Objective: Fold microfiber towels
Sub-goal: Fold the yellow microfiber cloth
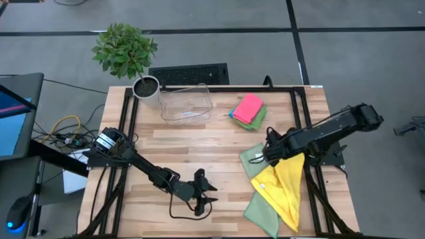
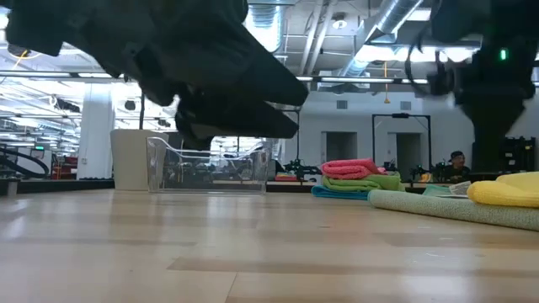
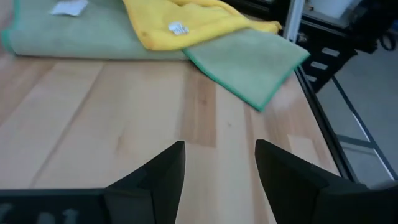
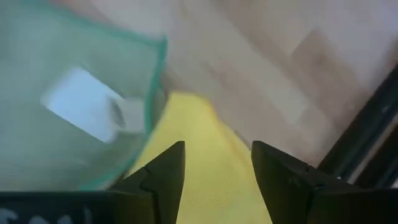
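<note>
From my seat the low view is partly blocked at the top by the dark left claw hanging close to the lens, and the right claw shows dark at the upper right. Nearest me, the left claw (image 1: 204, 192) hovers over bare wood at the near middle of the surface (image 1: 199, 146), its fingers parted with nothing between them. To its right the yellow towel (image 1: 284, 186) lies bunched on the pale sage towel (image 1: 260, 199), whose near corner is cut off by the frame edge. The right claw (image 1: 271, 154) sits just over the far end of those two, fingers apart, gripping nothing; its wrist view is blurry but shows a white tag (image 4: 87, 104). Farther back rest a folded stack with a pink towel (image 1: 248, 107) on top, a clear bin (image 1: 186, 103) and a potted plant (image 1: 126, 53).
</note>
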Controlling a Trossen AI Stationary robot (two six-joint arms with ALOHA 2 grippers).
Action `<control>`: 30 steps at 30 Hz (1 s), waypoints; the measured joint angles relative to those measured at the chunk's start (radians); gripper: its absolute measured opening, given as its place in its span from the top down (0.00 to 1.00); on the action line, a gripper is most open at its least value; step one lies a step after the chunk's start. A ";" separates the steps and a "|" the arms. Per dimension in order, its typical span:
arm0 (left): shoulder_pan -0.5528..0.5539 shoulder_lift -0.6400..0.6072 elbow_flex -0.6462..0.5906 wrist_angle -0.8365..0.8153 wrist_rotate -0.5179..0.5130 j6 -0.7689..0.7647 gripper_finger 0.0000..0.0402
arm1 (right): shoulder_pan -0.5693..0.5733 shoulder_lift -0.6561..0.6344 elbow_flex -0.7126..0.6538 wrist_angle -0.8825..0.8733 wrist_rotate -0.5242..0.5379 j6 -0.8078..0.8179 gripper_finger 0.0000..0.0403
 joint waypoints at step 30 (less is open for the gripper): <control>-0.014 -0.002 0.000 -0.021 -0.044 0.006 0.53 | -0.070 -0.100 -0.008 0.134 -0.120 -0.124 0.94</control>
